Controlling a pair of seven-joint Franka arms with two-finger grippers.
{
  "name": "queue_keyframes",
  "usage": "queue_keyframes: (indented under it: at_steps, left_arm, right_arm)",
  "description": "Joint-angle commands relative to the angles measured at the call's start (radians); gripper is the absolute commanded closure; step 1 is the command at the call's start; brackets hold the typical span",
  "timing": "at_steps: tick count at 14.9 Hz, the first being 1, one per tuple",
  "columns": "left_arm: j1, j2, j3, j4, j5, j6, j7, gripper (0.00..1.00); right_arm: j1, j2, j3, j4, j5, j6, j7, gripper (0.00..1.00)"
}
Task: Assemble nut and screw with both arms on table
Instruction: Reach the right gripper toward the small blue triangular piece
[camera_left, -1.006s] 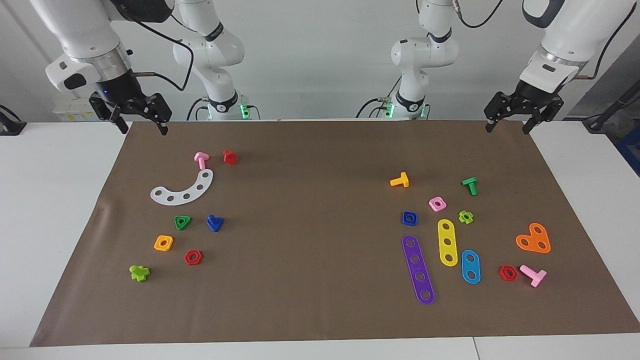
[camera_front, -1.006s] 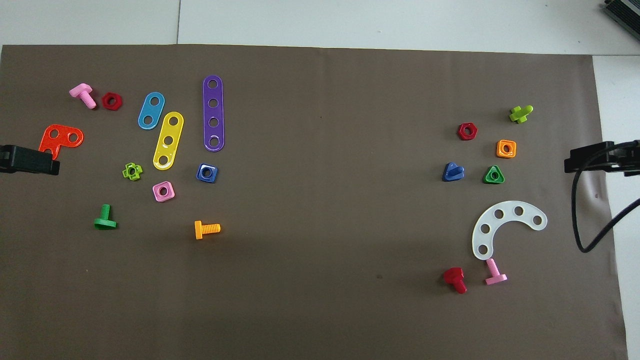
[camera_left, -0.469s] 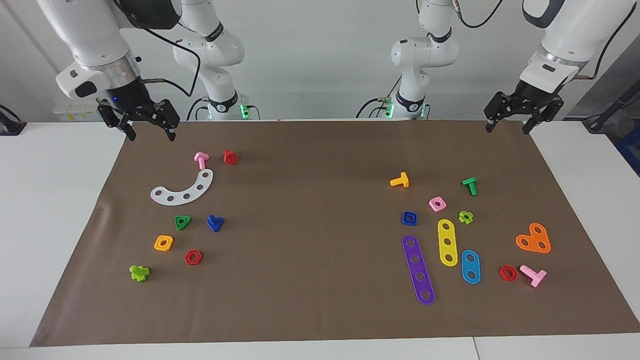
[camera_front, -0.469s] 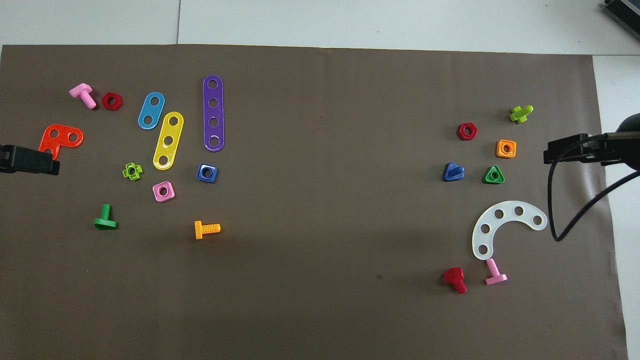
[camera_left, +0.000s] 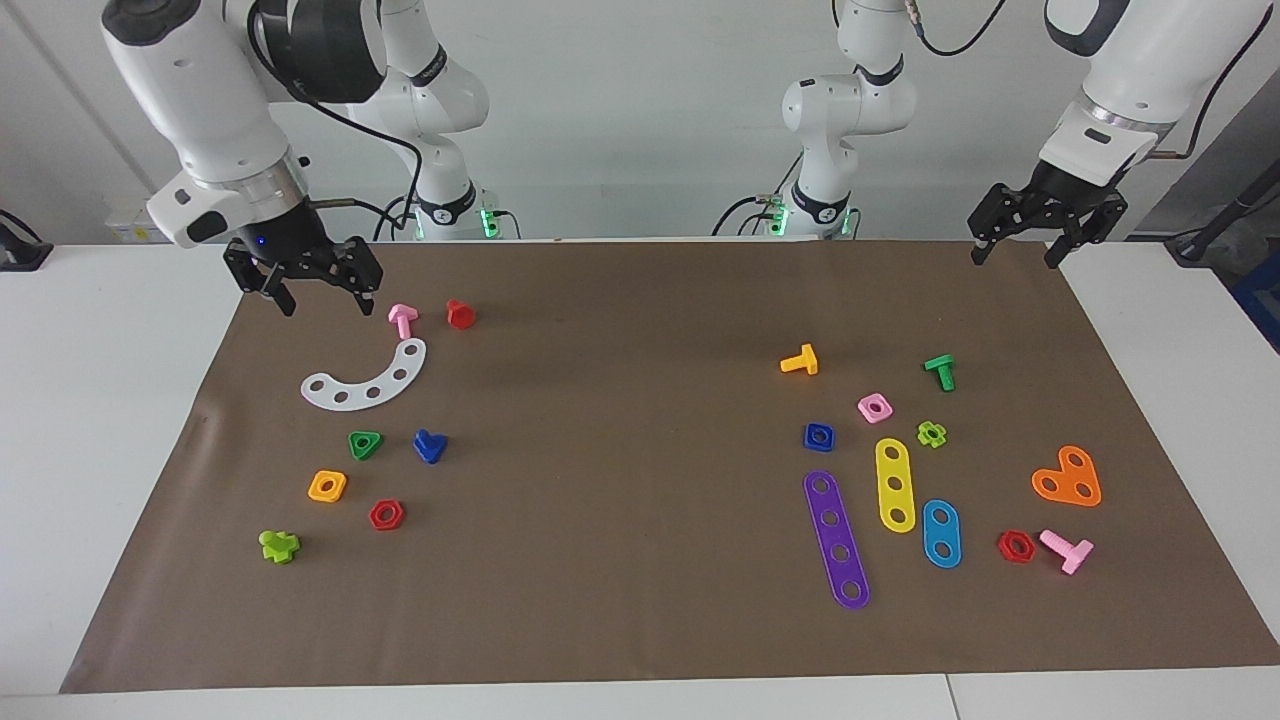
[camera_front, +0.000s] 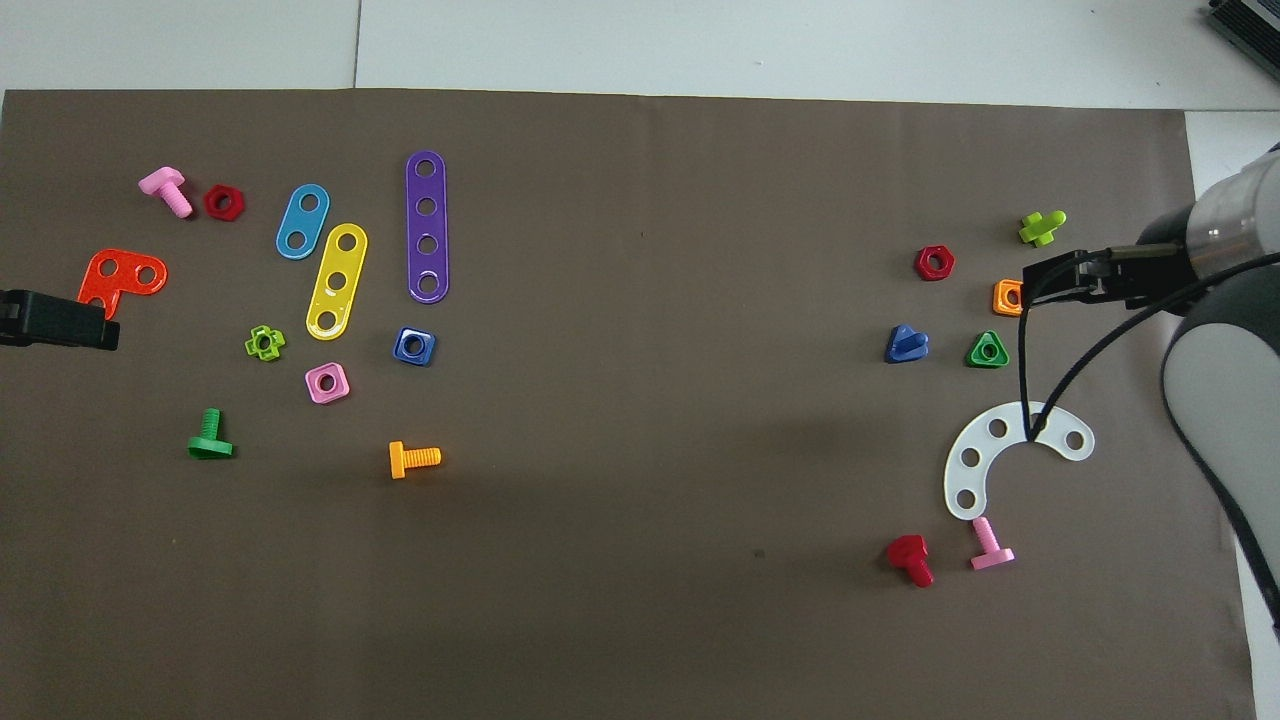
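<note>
The dark-blue square nut (camera_left: 818, 436) (camera_front: 414, 346) lies flat on the brown mat (camera_left: 620, 420) toward the left arm's end, beside the purple strip (camera_left: 836, 540). At the right arm's end, the dark-blue screw (camera_left: 430, 446) (camera_front: 906, 344) rests on its head beside a green triangular nut (camera_left: 365, 445). My right gripper (camera_left: 326, 306) (camera_front: 1050, 280) hangs open and holds nothing, over the mat close to an orange square nut. My left gripper (camera_left: 1012, 260) (camera_front: 60, 320) waits open over the mat's left edge by the orange-red piece.
A white curved strip (camera_left: 365, 380), red bolt (camera_left: 460, 314), orange square nut (camera_left: 327, 486), red hex nut (camera_left: 386, 515) and lime piece (camera_left: 279, 546) surround the screw. Pink square nut (camera_left: 875, 407), orange bolt (camera_left: 800, 361), green bolt (camera_left: 940, 372) and yellow strip (camera_left: 895, 485) lie around the nut.
My right arm has swung inward from the mat's corner and lowered, and its gripper is now above the orange square nut. The left arm and all the parts have stayed still.
</note>
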Motion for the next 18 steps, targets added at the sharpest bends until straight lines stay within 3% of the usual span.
queue_keyframes:
  at_steps: [1,3,12,18]
  left_arm:
    - [0.009,-0.013,-0.007,-0.011,0.006,-0.01,-0.007,0.0]
    - [0.009,-0.013,-0.007,-0.011,0.006,-0.01,-0.009,0.0]
    - [0.009,-0.013,-0.007,-0.011,0.006,-0.01,-0.009,0.0]
    - [0.009,-0.013,-0.007,-0.011,0.006,-0.01,-0.007,0.0]
  right_arm:
    - [-0.001,-0.003,0.01,-0.117,0.01,0.135,0.01,0.0]
    - [0.004,0.01,0.012,-0.182,0.01,0.221,-0.005,0.0]
    - [0.008,0.167,0.04,-0.301,0.01,0.519,-0.04,0.0]
    - [0.008,0.194,0.04,-0.338,0.012,0.556,-0.062,0.0]
